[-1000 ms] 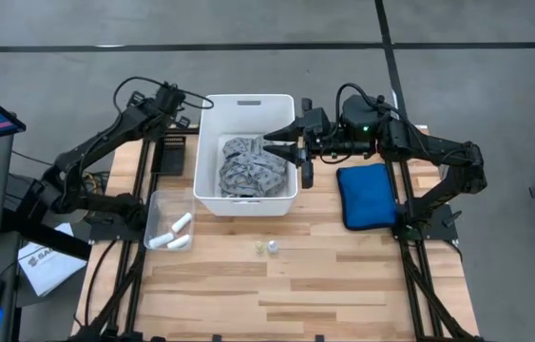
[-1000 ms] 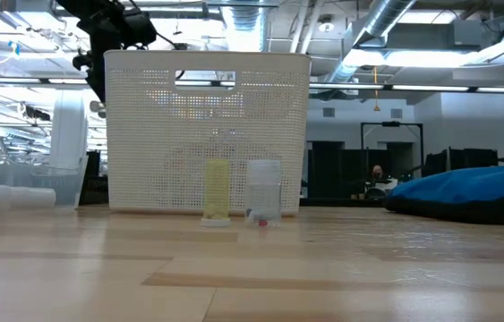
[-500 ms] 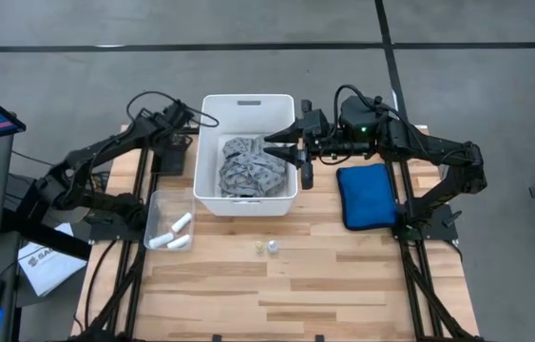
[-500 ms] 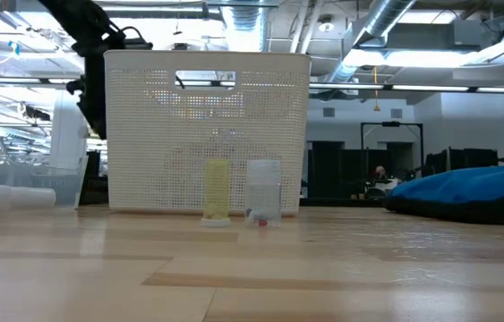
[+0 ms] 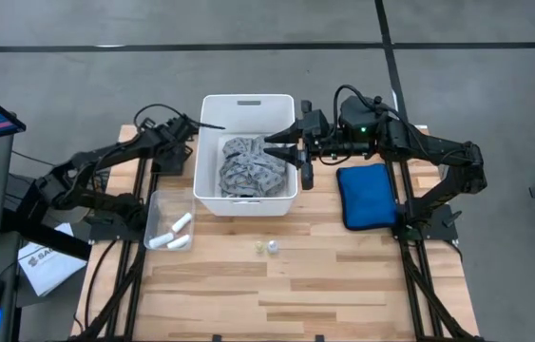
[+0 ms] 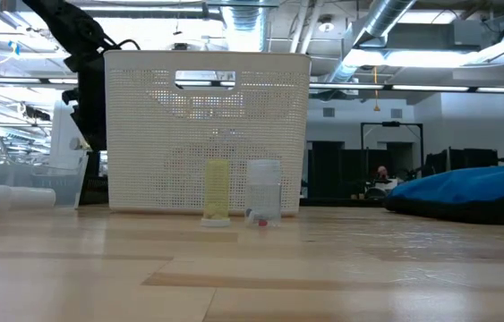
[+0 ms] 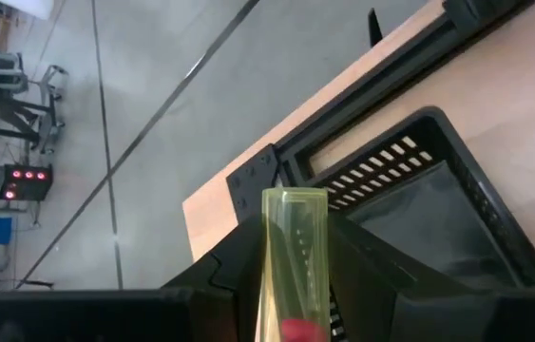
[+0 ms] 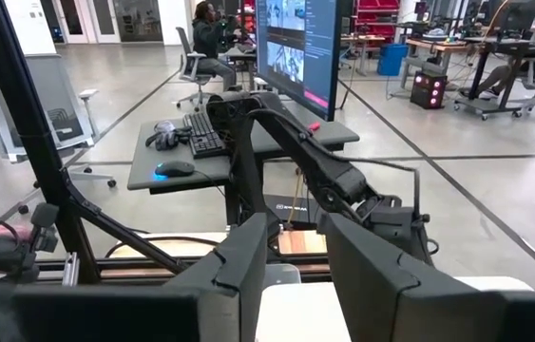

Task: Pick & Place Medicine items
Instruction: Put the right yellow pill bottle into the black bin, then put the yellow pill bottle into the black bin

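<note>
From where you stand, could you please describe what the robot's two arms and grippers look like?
Both arms are matte black, built of jointed segments, with loose black cables looping off them. The right arm shows a small green light near its wrist. Each ends in a gripper with two dark wedge-shaped fingers: the left gripper and the right gripper.

The pale wooden plank counter (image 5: 277,275) stands on a grey concrete floor (image 5: 495,57) crossed by dark lines. Behind it the room is a large open workshop, with silver round ducts (image 6: 386,27) and bright strip lights under the ceiling. There is a grey desk with a black keyboard (image 8: 205,138), a big dark screen (image 8: 296,47), and a person sitting on an office chair (image 8: 208,33) farther back.
</note>
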You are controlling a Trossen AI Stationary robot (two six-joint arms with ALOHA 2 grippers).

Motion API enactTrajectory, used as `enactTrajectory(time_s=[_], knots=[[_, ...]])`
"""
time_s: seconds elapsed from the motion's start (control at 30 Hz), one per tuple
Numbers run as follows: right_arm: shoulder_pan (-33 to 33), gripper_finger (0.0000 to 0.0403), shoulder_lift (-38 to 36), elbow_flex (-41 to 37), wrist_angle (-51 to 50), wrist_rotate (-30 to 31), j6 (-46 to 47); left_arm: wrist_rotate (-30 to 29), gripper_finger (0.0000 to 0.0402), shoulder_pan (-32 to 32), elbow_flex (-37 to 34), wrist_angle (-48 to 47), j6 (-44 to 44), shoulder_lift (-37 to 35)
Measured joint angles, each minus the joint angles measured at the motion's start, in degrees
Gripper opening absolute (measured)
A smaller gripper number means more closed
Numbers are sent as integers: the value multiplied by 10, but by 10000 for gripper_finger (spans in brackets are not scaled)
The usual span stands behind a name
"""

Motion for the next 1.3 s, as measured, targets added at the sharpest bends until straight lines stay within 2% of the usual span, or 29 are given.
enactTrajectory(time_s=[0.2,0.7,0.87,1.07,1.2,1.3], knots=[[0,109,0,0,0,0,0,-6,110,-7,-35,54,16,0],[-1,109,0,0,0,2,0,3,160,-9,-35,57,3,-3],[-1,109,0,0,0,2,0,40,167,-10,-36,45,13,-40],[-3,109,0,0,1,2,0,53,166,-17,-36,36,30,-77],[-6,109,0,0,2,2,0,51,168,-26,-36,36,31,-114],[-8,109,0,0,3,2,0,9,168,-34,-35,37,32,-155]])
